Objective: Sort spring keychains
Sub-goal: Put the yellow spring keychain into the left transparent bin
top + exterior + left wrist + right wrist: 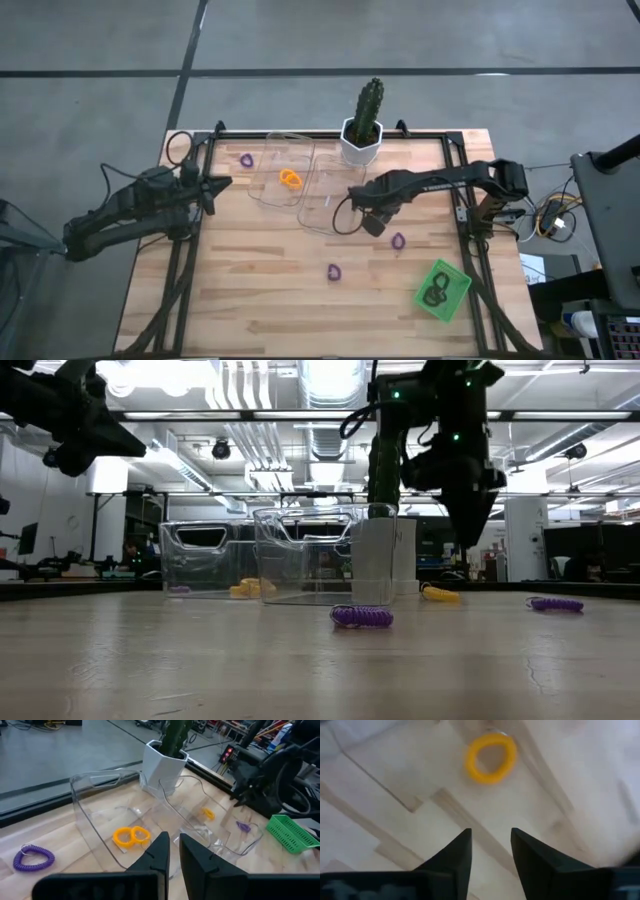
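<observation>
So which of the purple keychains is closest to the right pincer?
The purple keychain just beside the right pincer, toward the green basket. The other two purple ones lie farther off: one mid-table, one by the left clear bin.

A cactus (370, 100) stands upright in a white faceted pot (360, 146) at the table's far edge, just beyond the right gripper (352, 198). Two clear plastic bins sit side by side: one (332, 190) directly beside that gripper, the other (282, 165) farther toward the left arm. A green mesh basket (442, 289) lies well in front of the gripper, near the wooden table's (250, 290) front corner.
</observation>
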You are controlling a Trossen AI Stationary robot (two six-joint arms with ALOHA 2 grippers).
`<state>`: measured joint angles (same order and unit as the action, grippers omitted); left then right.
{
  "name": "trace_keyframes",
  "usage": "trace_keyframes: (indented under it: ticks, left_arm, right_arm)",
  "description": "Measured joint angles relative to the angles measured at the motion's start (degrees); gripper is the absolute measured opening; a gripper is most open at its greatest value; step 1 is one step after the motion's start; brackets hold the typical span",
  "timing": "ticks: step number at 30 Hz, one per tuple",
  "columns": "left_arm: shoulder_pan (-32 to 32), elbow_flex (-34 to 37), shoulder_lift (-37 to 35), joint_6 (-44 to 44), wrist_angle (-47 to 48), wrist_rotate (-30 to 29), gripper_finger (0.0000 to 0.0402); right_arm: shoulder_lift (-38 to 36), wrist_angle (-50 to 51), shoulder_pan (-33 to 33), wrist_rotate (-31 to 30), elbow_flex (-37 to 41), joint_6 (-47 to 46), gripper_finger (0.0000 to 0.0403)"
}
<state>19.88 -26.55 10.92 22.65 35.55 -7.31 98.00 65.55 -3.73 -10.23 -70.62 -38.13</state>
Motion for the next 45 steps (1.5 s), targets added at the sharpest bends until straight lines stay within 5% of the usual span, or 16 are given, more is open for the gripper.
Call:
trace_keyframes:
  ticks: [11,45]
  left_arm:
    - [0.0,0.0,0.0,0.3,0.0,0.4,0.0034]
    - [0.0,0.0,0.0,1.1,0.1,0.5,0.0034]
  right_arm:
    - [-0.1,-6.4,-2.7,1.8,2.3,4.6,0.0194]
    - [-0.4,-28.2,-8.3,-1.3,18.5,-6.6,0.0194]
